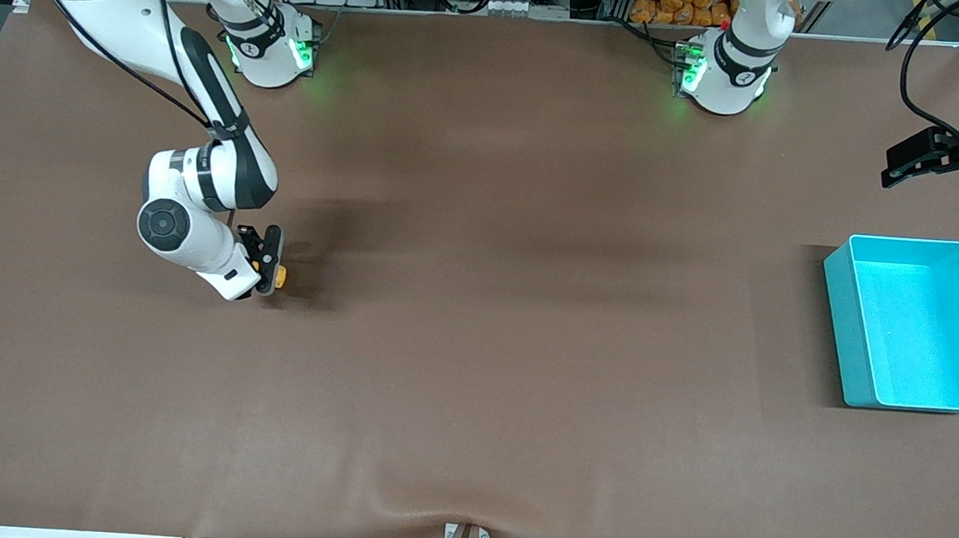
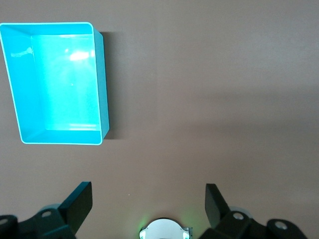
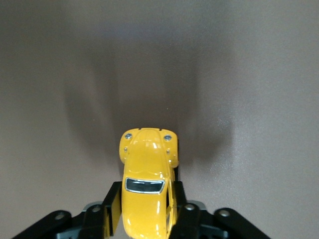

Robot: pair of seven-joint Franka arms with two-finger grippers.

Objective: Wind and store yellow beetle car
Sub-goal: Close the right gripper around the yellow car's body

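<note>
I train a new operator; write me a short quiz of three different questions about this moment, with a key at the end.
1. True or false: the right gripper is shut on the yellow beetle car.
2. Which best describes the turquoise bin? A) it holds the car, B) nothing shows inside it, C) it lies tipped on its side.
3. Fill in: the left gripper, over the table toward the left arm's end beside the bin, has its fingers ____.

Key: 1 true; 2 B; 3 open.
</note>
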